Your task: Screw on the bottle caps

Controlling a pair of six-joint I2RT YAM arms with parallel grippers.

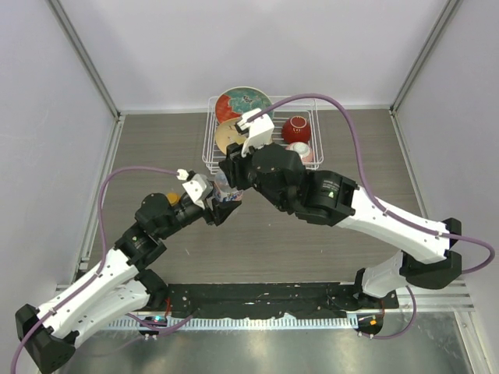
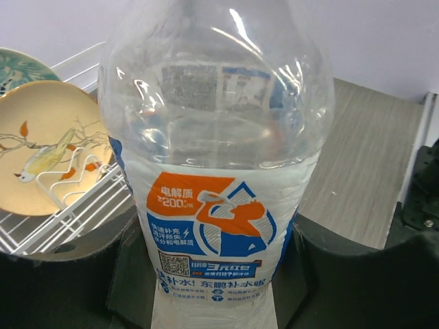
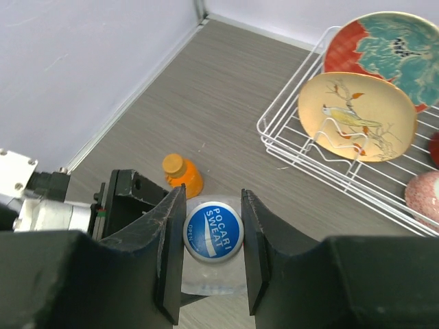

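The right pincer (image 3: pixel 212 211) is clamped on the blue-topped cap (image 3: pixel 213 232), one jaw pressed against each side of its rim. The cap is lettered in white and is seated on the neck of the water bottle (image 2: pixel 216 137). How far it has been threaded on cannot be told.

The left pincer (image 2: pixel 215 264) is closed around the lower body of the water bottle, a dark jaw being seen on either side of the white, blue and orange label (image 2: pixel 206 226). The bottle is held upright between the two pincers, its clear shoulder rising above the label. Its base is hidden, so contact with the worktop (image 3: pixel 137 130) cannot be confirmed.

The orange bottle (image 3: pixel 185 181) is found near the water bottle, on the left arm's side and apart from it, standing on the worktop. The orange cap (image 3: pixel 173 164) is seen on its top.

Just past the water bottle, away from the arm bases, the white wire dish rack (image 3: pixel 288 147) is placed. In it a cream plate (image 3: pixel 357 116) painted with a bird is propped on edge, with a red-and-teal plate (image 3: pixel 384 51) behind it, farther from the water bottle. A red bowl (image 1: pixel 296 128) and a pink bowl (image 1: pixel 305 153) are held in the rack's far half, on the right arm's side of the water bottle.
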